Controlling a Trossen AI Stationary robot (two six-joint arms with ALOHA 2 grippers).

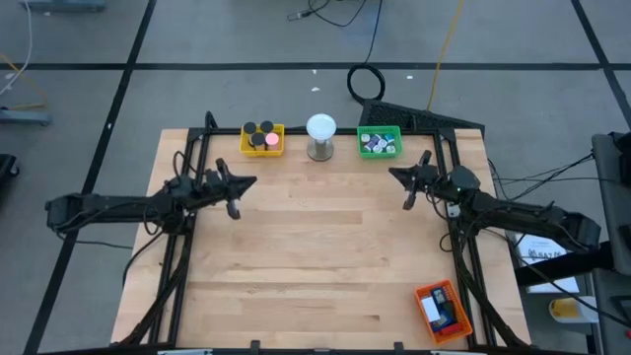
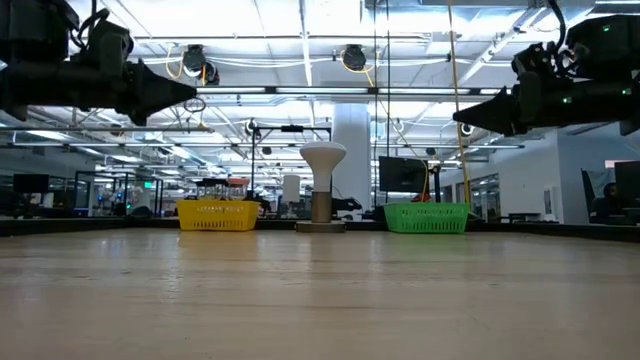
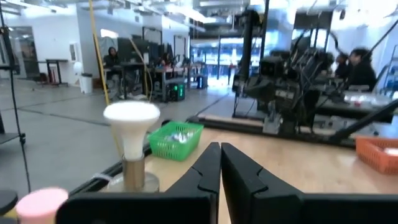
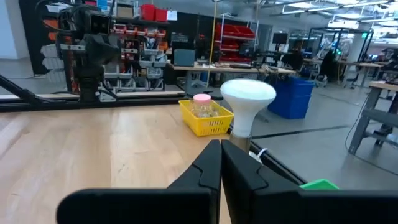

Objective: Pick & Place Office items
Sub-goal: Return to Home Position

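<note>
The office items lie in three trays. The yellow tray [image 1: 262,139] at the far edge holds black round caps and a pink disc [image 4: 201,98]. The green tray [image 1: 379,143] holds small pale and dark pieces. The orange tray [image 1: 441,310] at the near right holds white and blue blocks. My left gripper [image 1: 248,182] hovers above the table's left part, shut and holding nothing, pointing level toward the right. My right gripper [image 1: 396,176] hovers at the right, also shut with nothing in it, pointing left. Both show raised in the low view, left gripper [image 2: 190,90] and right gripper [image 2: 462,118].
A white flared bulb on a metal stand [image 1: 320,136] stands between the yellow and green trays at the far edge. Bare wooden tabletop [image 1: 315,247] stretches between the two arms. Black frame rails run along the table's left and right sides.
</note>
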